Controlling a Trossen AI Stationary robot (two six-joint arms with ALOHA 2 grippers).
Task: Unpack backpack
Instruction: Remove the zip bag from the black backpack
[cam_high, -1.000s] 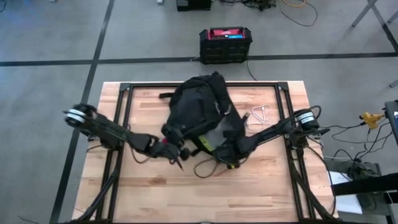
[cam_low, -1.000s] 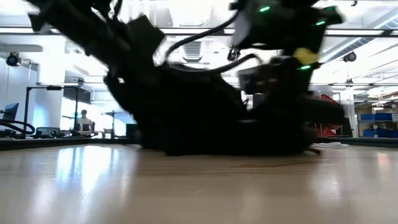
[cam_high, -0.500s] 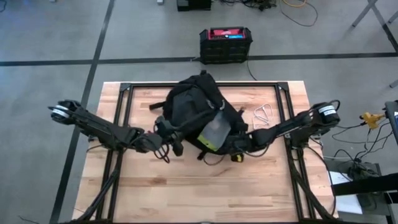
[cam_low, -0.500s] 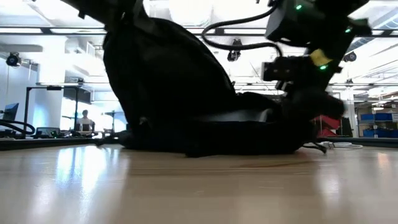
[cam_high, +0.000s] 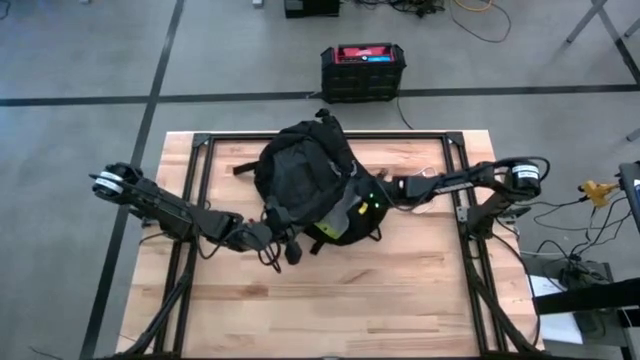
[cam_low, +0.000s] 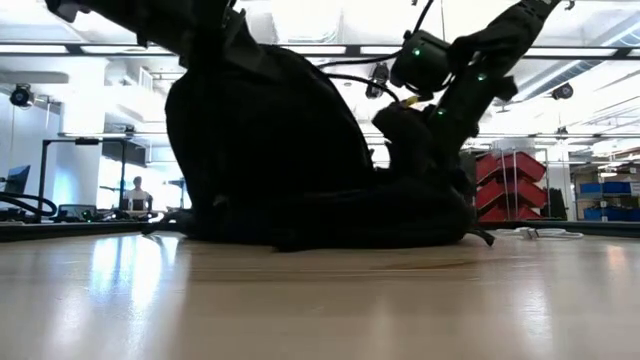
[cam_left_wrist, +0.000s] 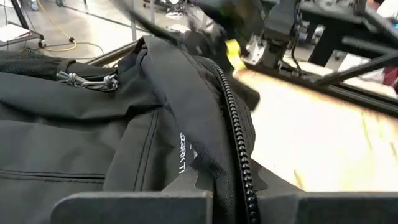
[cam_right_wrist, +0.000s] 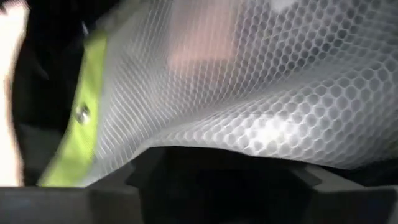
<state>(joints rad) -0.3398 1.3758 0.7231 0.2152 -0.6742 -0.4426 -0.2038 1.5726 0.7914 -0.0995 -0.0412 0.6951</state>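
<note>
The backpack (cam_high: 306, 185) is sitting mid-table toward 12 o'clock. A black-and-red box (cam_high: 363, 72) is sitting on the floor beyond. The left gripper (cam_high: 283, 240) is pinching the backpack's zipper edge at 7 o'clock. The right gripper (cam_high: 376, 197) is pressing its mesh pocket (cam_right_wrist: 261, 93) at 3 o'clock; whether its fingers are apart, I cannot tell.

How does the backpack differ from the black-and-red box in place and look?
The backpack lies on the wooden table with both arms at it; the black-and-red box sits on the floor beyond the table's far edge, untouched. The backpack is soft, rounded, with grey mesh and lime trim; the box is hard-edged, with a red top. Both are mostly black.
</note>
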